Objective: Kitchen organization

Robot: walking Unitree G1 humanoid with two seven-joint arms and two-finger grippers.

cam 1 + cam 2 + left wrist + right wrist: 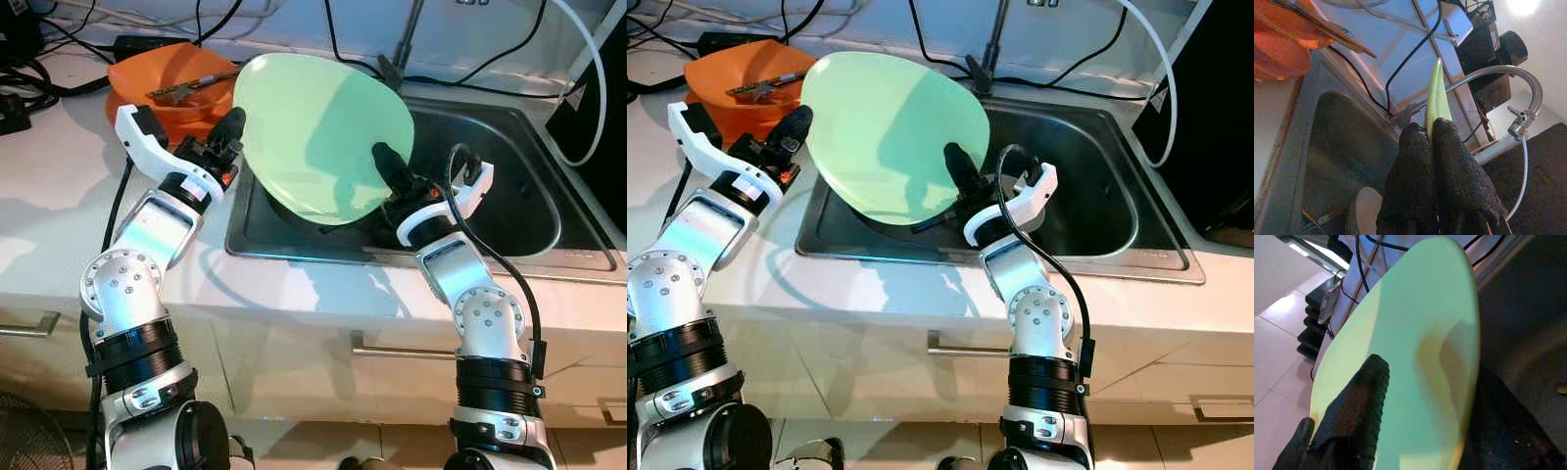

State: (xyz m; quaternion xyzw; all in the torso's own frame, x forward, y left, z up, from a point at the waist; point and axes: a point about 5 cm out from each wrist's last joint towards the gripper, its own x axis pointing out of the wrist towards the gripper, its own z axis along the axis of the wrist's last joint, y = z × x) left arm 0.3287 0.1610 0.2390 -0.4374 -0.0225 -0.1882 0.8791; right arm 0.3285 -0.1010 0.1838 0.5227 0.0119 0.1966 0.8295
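Pale green plate (318, 132) tilted over sink (509, 196), face toward robot, pinched by left gripper (232, 132), right gripper's 2 fingers open around opposite rim

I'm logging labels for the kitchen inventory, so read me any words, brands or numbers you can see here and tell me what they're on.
None can be read.
Green plate, held over the sink by the left gripper: plain, no print.
Orange bowl: no marking visible.
Black device behind the faucet: any label is too dark and blurred to read.
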